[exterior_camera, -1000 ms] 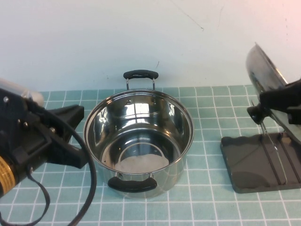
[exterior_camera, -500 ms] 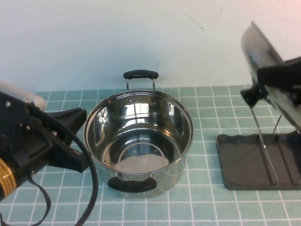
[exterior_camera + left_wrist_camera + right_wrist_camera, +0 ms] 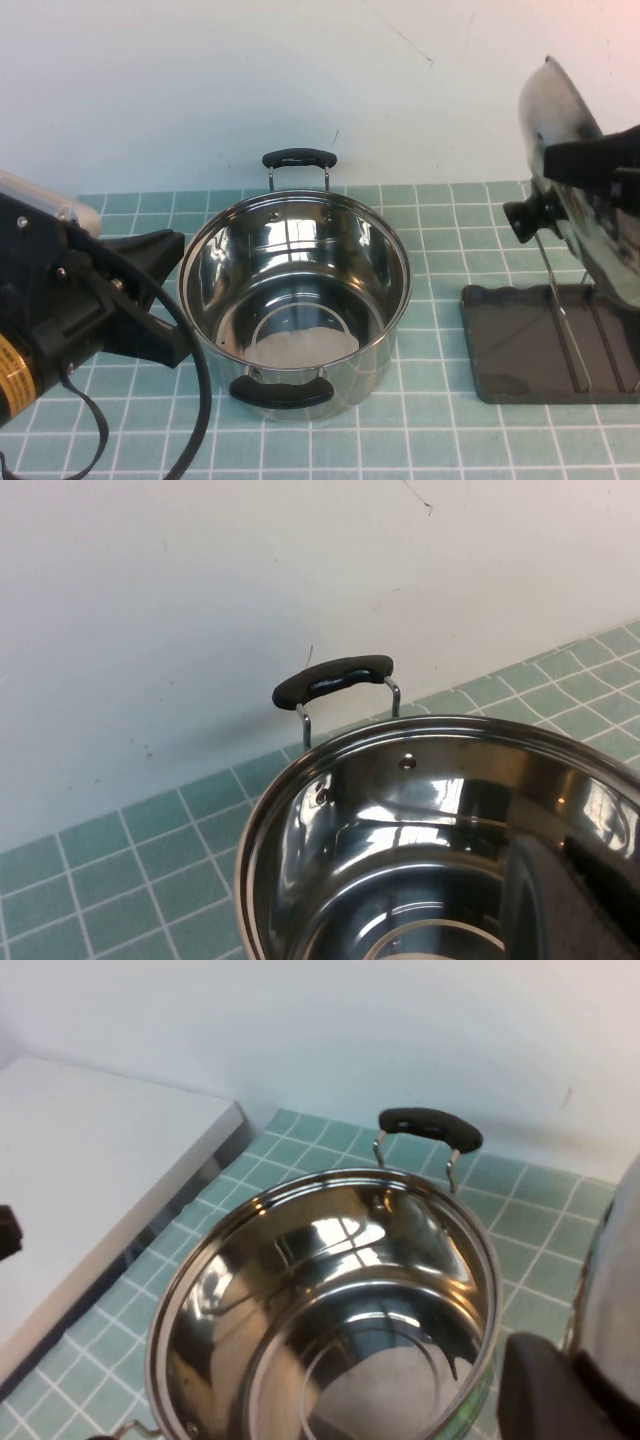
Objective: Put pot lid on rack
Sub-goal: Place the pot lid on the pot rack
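Observation:
The pot lid [image 3: 553,112], shiny steel with a black knob [image 3: 524,221], stands tilted on edge at the far right, knob side facing left. It is above the dark rack [image 3: 525,352] and next to its thin wire loops [image 3: 560,312]. My right gripper [image 3: 572,186] is shut on the pot lid near the knob. I cannot tell whether the lid's lower edge rests on the rack. In the right wrist view, the lid [image 3: 622,1250] fills the edge beside a black finger [image 3: 545,1392]. My left gripper [image 3: 152,292] is open and empty, just left of the pot.
A deep steel pot [image 3: 296,300] with two black handles stands in the middle of the green tiled table, between the two arms. It also shows in the left wrist view [image 3: 440,830] and in the right wrist view [image 3: 320,1310]. A white wall lies behind.
The right gripper lifted the lid up and left, then lowered it slightly. The rack slid a little to the left. The left arm shifted only slightly.

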